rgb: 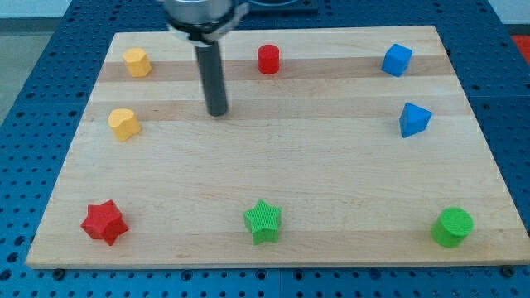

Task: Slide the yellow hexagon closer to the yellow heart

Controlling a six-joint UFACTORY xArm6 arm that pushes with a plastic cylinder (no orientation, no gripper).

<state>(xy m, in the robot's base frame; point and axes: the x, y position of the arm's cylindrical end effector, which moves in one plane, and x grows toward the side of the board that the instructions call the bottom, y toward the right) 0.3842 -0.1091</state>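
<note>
The yellow hexagon (137,62) sits near the board's top-left corner. The yellow heart (124,124) lies below it, near the left edge, a short gap apart. My tip (217,112) rests on the board to the right of both, roughly level with the heart and well apart from each block. The rod rises straight up from the tip toward the view's top.
A red cylinder (268,60) is at top centre, a blue cube (397,60) at top right, a blue triangular block (413,120) below it. Along the bottom lie a red star (104,222), a green star (263,221) and a green cylinder (452,228). The wooden board (331,165) lies on a blue pegboard.
</note>
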